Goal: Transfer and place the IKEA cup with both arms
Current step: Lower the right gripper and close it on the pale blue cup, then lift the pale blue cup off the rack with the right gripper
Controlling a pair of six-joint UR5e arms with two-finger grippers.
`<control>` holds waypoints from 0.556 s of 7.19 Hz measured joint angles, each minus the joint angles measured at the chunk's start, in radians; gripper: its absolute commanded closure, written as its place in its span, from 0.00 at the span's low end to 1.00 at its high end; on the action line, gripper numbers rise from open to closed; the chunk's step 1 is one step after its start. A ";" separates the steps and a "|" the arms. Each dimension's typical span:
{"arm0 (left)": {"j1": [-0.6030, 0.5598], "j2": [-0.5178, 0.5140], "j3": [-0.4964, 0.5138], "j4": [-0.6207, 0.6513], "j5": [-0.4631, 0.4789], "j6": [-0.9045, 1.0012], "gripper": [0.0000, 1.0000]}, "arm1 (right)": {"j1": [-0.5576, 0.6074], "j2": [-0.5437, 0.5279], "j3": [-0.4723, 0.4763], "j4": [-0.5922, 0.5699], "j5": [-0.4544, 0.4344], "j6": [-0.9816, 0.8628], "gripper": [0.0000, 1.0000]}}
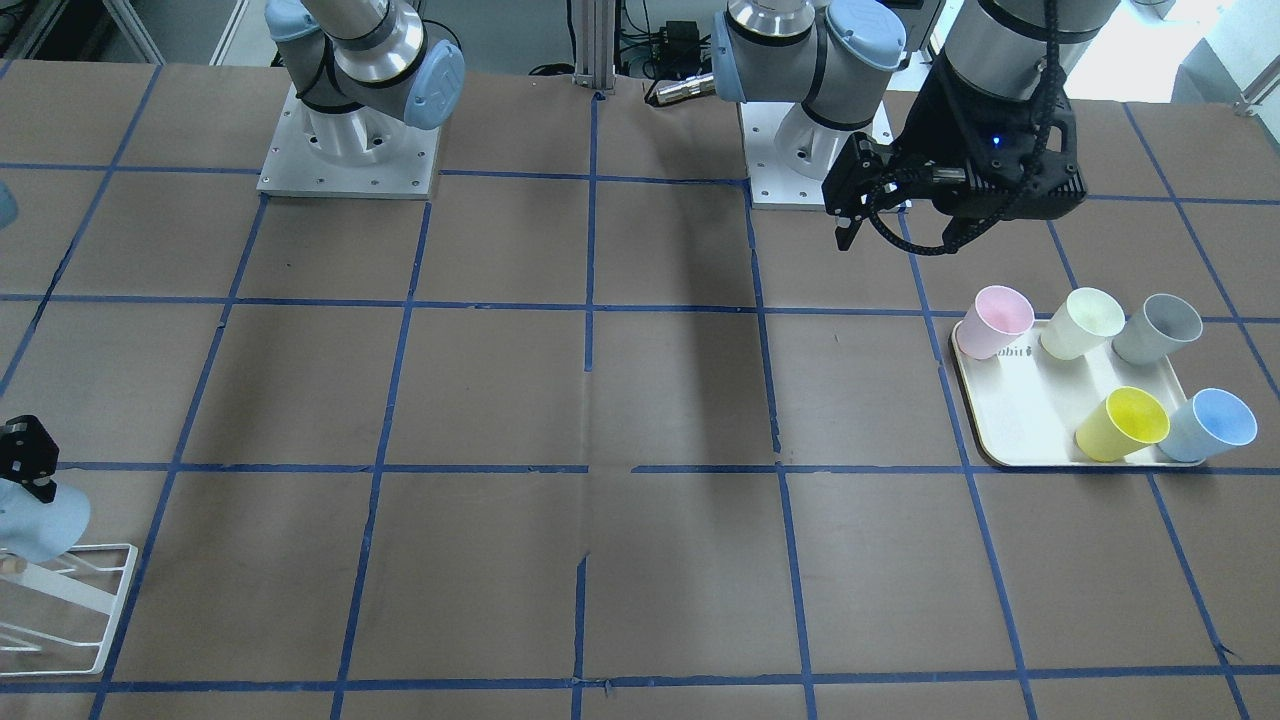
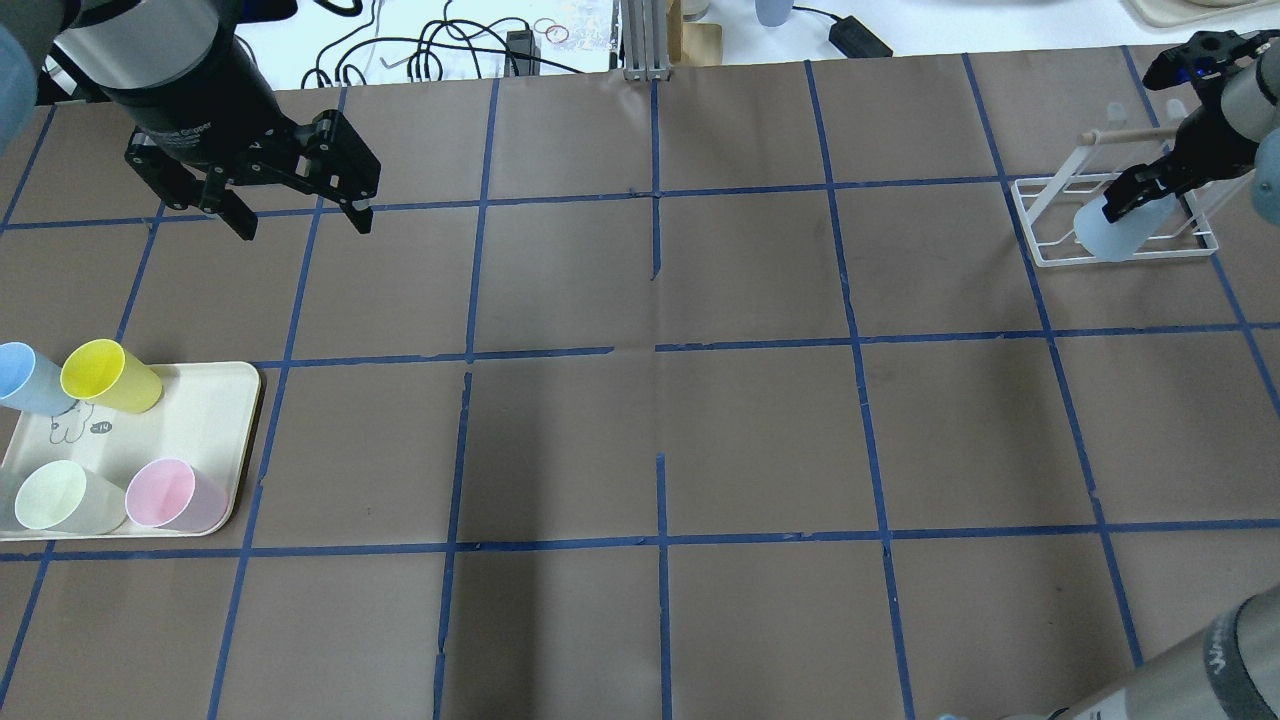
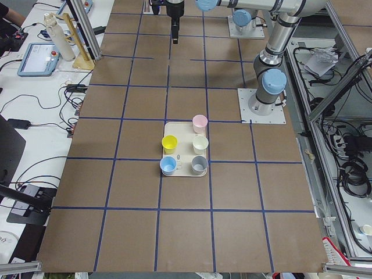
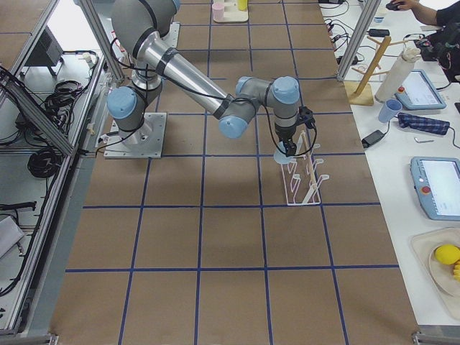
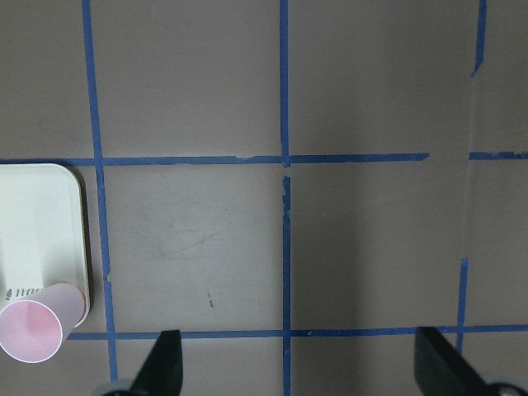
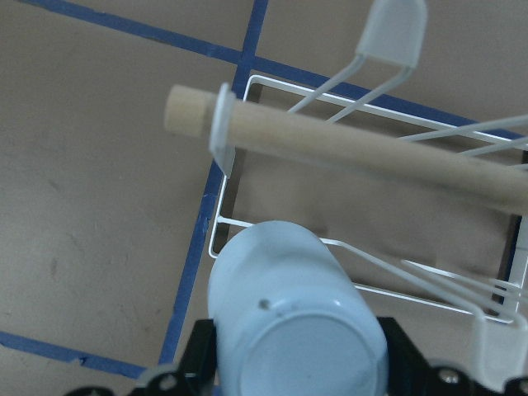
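The IKEA cup [image 2: 1108, 235] is pale blue and tilted, bottom up, over the white wire rack [image 2: 1040, 225] at the table's far right. My right gripper [image 2: 1135, 200] is shut on it. In the right wrist view the cup's base [image 6: 289, 338] sits between the fingers, just below the rack's wooden dowel [image 6: 371, 157]. The cup also shows in the front-facing view [image 1: 40, 520]. My left gripper [image 2: 305, 225] is open and empty, high over the table beyond the tray. The left wrist view shows bare table between its fingertips [image 5: 165, 363].
A cream tray [image 2: 200, 400] at the left holds a similar blue cup [image 2: 25, 375], a yellow cup [image 2: 105, 375], a pale green cup [image 2: 60, 497] and a pink cup [image 2: 170, 495]. A grey cup [image 1: 1160, 328] also stands on it.
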 measured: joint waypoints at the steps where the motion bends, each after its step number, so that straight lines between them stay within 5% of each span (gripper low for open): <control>1: 0.000 0.001 0.000 0.000 0.000 0.000 0.00 | 0.000 -0.003 -0.001 0.001 -0.002 -0.001 0.94; 4: 0.001 0.002 0.001 0.000 -0.008 -0.002 0.00 | 0.000 -0.049 -0.006 0.022 -0.014 -0.002 0.95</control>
